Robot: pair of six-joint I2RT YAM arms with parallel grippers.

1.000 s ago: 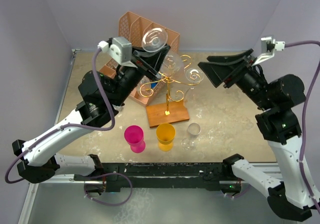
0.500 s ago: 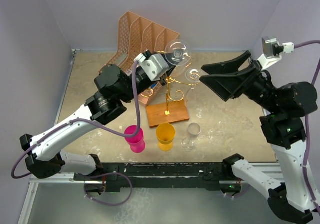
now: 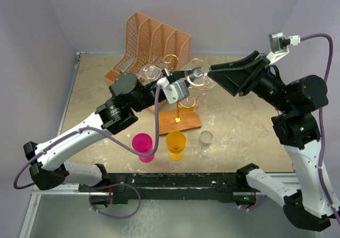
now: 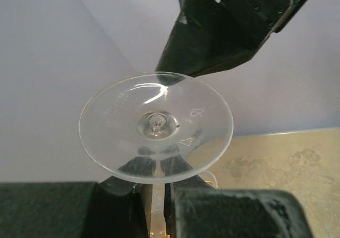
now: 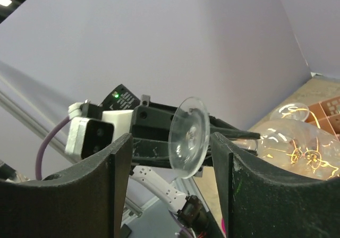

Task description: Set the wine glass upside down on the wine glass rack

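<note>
The left claw (image 4: 157, 198) is pinched narrow on the stem of the wine glass (image 4: 155, 126), whose round foot sticks out past its fingertips; the right claw (image 5: 170, 147) stands wide just beyond that foot, one finger to either side; the wine glass rack (image 3: 183, 122) stands beneath the left claw.

Arms (image 3: 64, 141): white links, black joints
Cables (image 3: 156, 116): purple, one per wrist
Cameras (image 3: 176, 92): pale grey boxes
Fingers (image 5: 69, 195): broad, matte black
Light (image 5: 116, 95): small, green
</note>
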